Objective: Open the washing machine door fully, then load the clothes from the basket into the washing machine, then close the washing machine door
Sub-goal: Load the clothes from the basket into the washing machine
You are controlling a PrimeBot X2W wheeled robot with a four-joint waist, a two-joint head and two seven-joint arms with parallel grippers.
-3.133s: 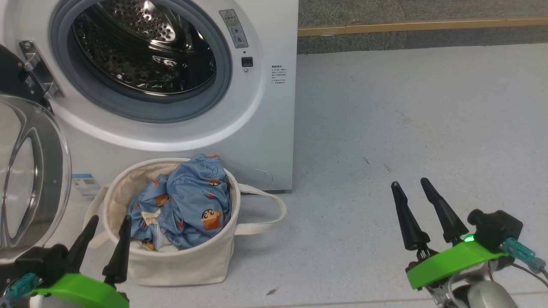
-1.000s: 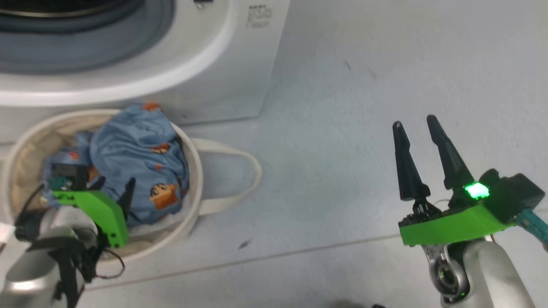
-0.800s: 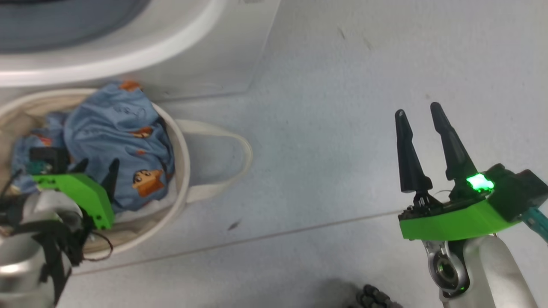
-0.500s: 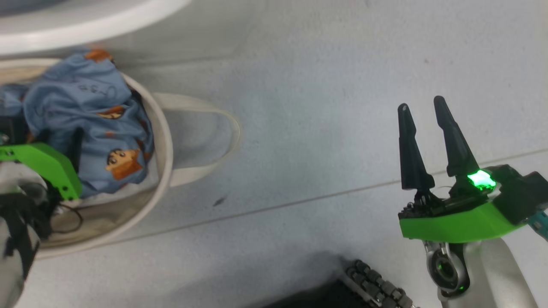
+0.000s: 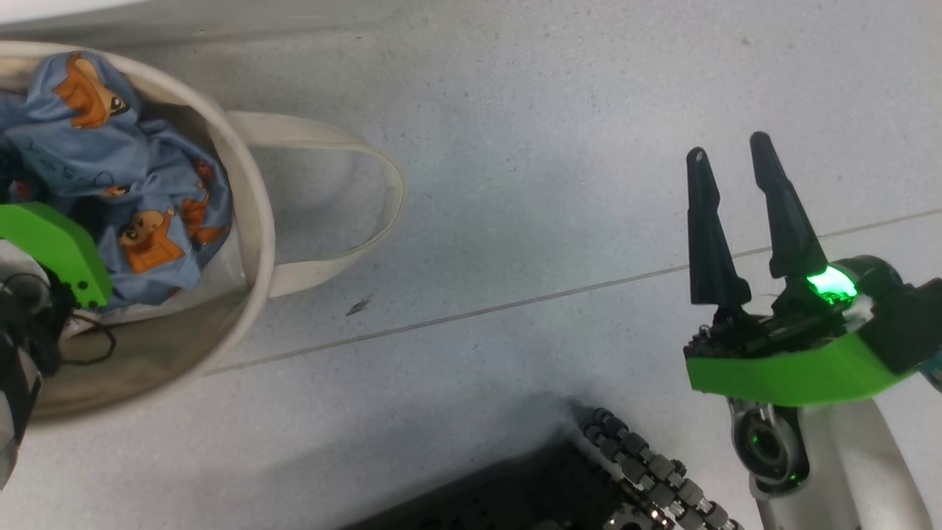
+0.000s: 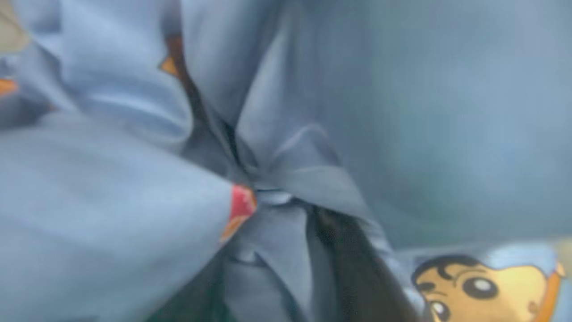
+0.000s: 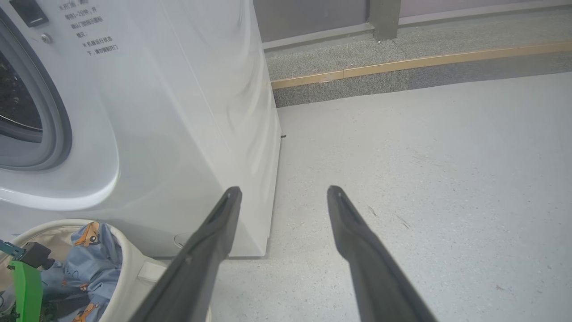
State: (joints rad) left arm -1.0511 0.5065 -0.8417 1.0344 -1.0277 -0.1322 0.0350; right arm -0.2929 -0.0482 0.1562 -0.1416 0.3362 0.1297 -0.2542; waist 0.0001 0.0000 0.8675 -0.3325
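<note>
The off-white basket (image 5: 254,213) stands on the floor at the left, right in front of the white washing machine (image 7: 156,112). The light-blue printed clothes (image 5: 147,199) are heaped inside it. My left gripper's green mount (image 5: 51,246) hangs over the heap with its fingers sunk into the cloth. In the left wrist view the left gripper (image 6: 272,201) is open, two dark fingers show, and bunched clothes (image 6: 111,188) lie between the fingers. My right gripper (image 5: 725,147) hovers open and holds nothing, far to the right over bare floor. The washing machine door is out of view.
The basket's loop handle (image 5: 368,169) sticks out to its right. My own base with a black cable chain (image 5: 647,471) sits at the bottom. A raised kerb with a wooden strip (image 7: 402,62) runs behind the grey floor beside the machine.
The head camera has tipped down and turned, so the machine has slid out of its view. My left gripper has sunk from above the clothes into the heap. The right gripper stays open.
</note>
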